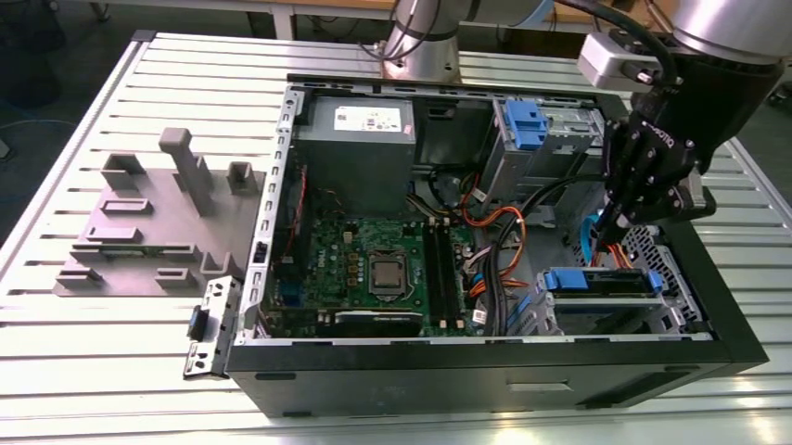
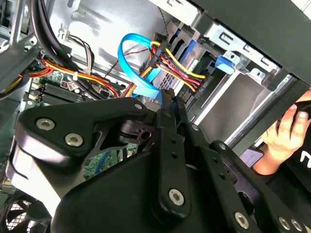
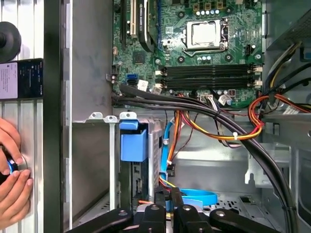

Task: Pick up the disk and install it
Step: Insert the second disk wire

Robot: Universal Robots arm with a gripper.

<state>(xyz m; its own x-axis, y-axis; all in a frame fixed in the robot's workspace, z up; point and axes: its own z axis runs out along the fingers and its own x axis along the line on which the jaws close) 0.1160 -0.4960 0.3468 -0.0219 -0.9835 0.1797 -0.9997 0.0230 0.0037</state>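
Observation:
The open computer case [image 1: 266,250] lies on its side on a slatted table. The disk's blue carrier frame [image 1: 600,281] sits in the drive bay at the case's corner on the exterior view's right; in the first wrist view the blue frame [image 3: 132,141] shows end-on in that bay, with the drive body mostly hidden. My black gripper [image 1: 625,218] hangs inside the case just above that bay, beside the blue data cable [image 2: 133,73]. Its fingertips [image 3: 170,196] stand close together with a cable between them.
Orange, yellow and black cable bundles [image 3: 228,131] run past the gripper. The motherboard [image 1: 371,269] fills the case floor, with a grey power supply box [image 1: 359,125] behind. A blue latch [image 1: 526,125] sits on the upper cage. A grey fixture [image 1: 155,227] lies on the table. A person's hand [image 3: 12,174] rests outside the case.

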